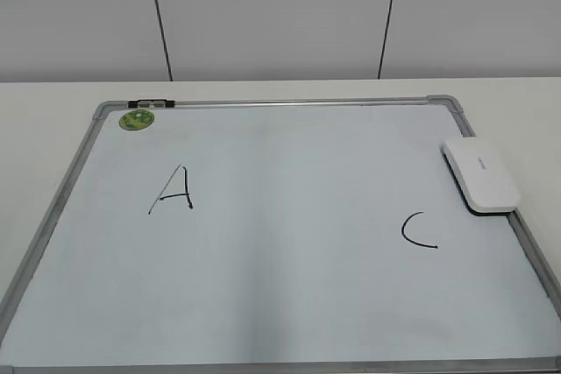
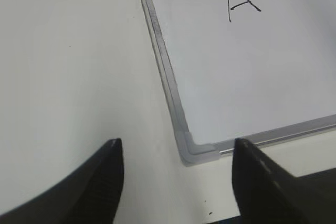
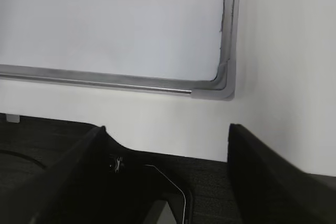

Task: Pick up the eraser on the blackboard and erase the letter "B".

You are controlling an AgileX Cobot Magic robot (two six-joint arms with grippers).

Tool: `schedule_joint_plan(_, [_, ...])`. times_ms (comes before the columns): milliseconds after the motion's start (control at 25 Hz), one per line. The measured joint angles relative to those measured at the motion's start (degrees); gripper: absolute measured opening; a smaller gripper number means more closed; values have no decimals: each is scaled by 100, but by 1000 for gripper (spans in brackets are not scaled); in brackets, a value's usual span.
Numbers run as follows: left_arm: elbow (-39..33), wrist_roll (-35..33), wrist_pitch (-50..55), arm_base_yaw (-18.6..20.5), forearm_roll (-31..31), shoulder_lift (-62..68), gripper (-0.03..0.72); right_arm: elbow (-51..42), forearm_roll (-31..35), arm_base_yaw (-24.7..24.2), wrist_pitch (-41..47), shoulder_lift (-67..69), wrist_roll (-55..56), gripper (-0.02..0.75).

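Observation:
The blackboard (image 1: 289,243) is a white board with a silver frame, lying flat on the table. It bears a black "A" (image 1: 173,190) at the left and a "C" (image 1: 417,230) at the right. No "B" shows between them. The white eraser (image 1: 480,175) lies on the board's right edge. My left gripper (image 2: 177,153) is open and empty above the table at the board's near left corner (image 2: 195,149). My right gripper (image 3: 167,129) is open and empty near the table's front edge, short of the board's near right corner (image 3: 220,90). Neither gripper shows in the exterior view.
A round green magnet (image 1: 137,118) sits at the board's far left corner next to a black clip (image 1: 151,104). Cream tabletop (image 2: 68,66) surrounds the board. A dark surface (image 3: 157,182) lies below the table's front edge. A grey panelled wall stands behind.

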State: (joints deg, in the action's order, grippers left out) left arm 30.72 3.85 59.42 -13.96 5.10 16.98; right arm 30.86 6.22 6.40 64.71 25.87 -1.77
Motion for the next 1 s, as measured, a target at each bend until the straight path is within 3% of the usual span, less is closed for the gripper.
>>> schedule_joint_plan(440, [-145,-65,310,-176,7,-396,396,-82,-296,0,470,-1083,-247,519])
schedule_joint_plan(1000, [-145,-65,319,-155,7,-396,377,-288,-546,0,48,-1093,-31,519])
